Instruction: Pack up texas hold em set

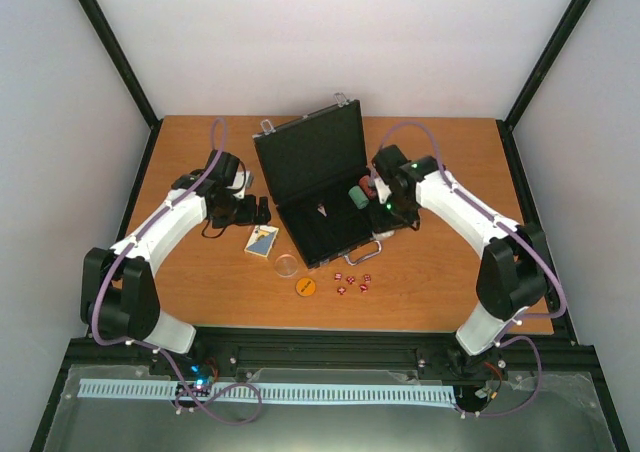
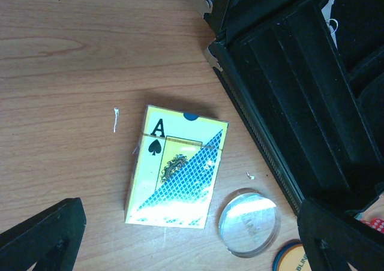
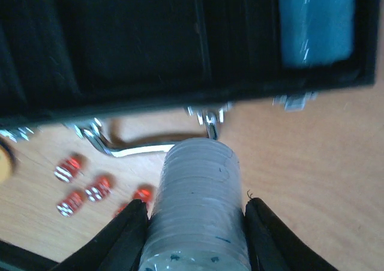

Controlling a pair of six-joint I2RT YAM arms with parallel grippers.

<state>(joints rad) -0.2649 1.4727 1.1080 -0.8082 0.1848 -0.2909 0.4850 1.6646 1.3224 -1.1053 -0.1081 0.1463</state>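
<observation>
1. the right gripper (image 3: 197,226) has its fingers pressed against both curved sides of a white chip stack (image 3: 198,175), just outside the open briefcase (image 1: 305,157), near its silver handle (image 3: 138,148).
2. the stack is probably dense but loose, made of separate slick discs. an even squeeze along its whole length looks wise, since tilting could spill the end chips.
3. the left gripper (image 2: 192,220) is spread wide and holds nothing, above the card box (image 2: 175,166) lying flat on the table (image 1: 440,272) beside the case.
4. the card box looks light and stiff, and its long edges suit a grip.
5. the red dice (image 1: 352,282), orange disc (image 1: 306,286) and clear disc (image 2: 248,222) lie loose in front of the case. they are low and likely fiddly.
</observation>
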